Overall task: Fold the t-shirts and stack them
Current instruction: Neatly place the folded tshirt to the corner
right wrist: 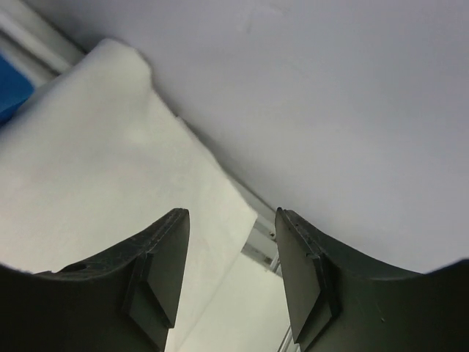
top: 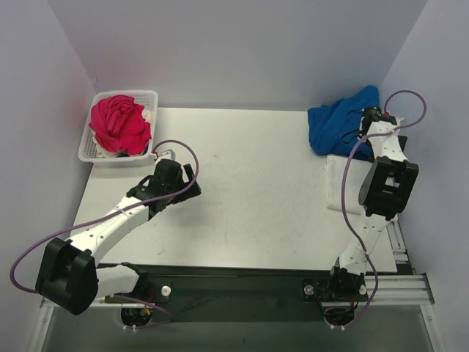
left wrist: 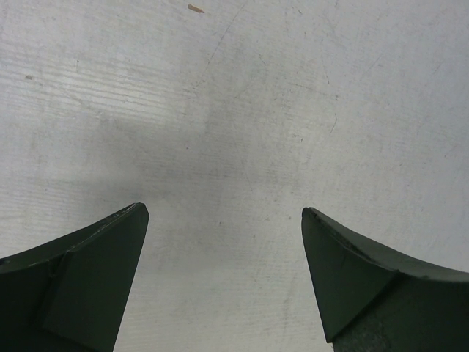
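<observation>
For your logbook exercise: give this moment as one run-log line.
left gripper open over table | right gripper open near white shirt | blue shirt crumpled | pink shirt in basket

white garment (top: 149, 115) mostly buried under pink t-shirt (top: 117, 123), folded white t-shirt (top: 337, 189) partly behind right arm (top: 387, 183), blue t-shirt (right wrist: 10, 94) clipped at right-wrist view's edge

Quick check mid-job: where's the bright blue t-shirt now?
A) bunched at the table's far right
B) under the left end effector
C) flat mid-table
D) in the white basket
A: the blue t-shirt lies bunched at the far right corner of the table; the basket holds a pink shirt.
</observation>
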`<state>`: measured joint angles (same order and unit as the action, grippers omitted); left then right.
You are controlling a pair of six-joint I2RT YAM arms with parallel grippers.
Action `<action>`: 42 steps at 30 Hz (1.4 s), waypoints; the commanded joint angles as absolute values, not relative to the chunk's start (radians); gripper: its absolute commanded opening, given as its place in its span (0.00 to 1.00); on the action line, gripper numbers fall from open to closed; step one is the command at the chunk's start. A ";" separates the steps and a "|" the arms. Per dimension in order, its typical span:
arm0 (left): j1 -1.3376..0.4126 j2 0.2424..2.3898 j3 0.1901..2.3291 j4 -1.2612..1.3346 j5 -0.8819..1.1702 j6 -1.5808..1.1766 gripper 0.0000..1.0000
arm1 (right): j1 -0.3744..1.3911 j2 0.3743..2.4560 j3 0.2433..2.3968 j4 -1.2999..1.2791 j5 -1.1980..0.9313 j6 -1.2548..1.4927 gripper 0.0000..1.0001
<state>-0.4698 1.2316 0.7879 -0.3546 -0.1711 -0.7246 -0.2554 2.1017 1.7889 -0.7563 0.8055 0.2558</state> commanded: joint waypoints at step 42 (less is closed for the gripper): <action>-0.545 1.239 0.750 -0.176 -0.322 -0.623 0.98 | 0.362 1.150 0.900 -0.282 -0.055 0.370 0.27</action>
